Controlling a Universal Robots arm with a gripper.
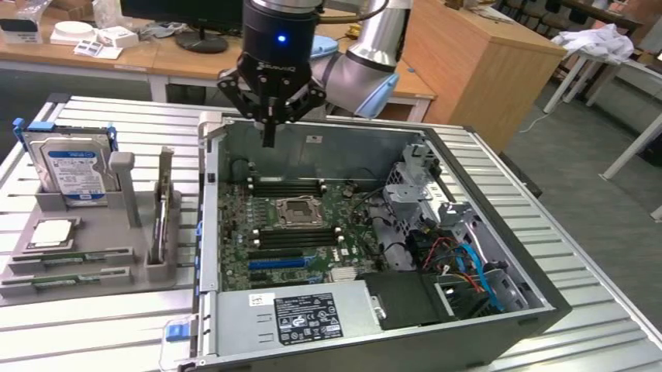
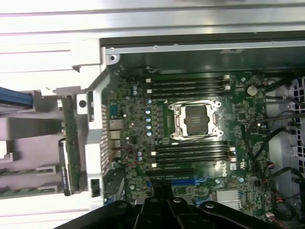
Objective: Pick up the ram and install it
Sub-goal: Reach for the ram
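Note:
Two ram sticks (image 1: 74,256) lie flat in the grey holder (image 1: 62,208) on the exterior view's left, thin green strips one in front of the other. In the wrist view they are green strips (image 2: 24,170) at the picture's edge. My gripper (image 1: 269,139) hangs over the motherboard in the open computer case (image 1: 517,310), well to the right of the holder. Its fingers are shut with nothing between them. The wrist view has the shut gripper (image 2: 161,192) above the motherboard (image 2: 238,109). Empty black memory slots (image 2: 188,86) flank the CPU socket (image 2: 196,120).
An expansion card (image 1: 163,205) stands on edge in the holder, beside a hard drive (image 1: 74,167) and a CPU chip (image 1: 52,232). A blue slot (image 1: 274,263) and power supply (image 1: 305,314) lie at the case's near end, cables and drive cage (image 1: 435,209) on the right. Desks stand behind.

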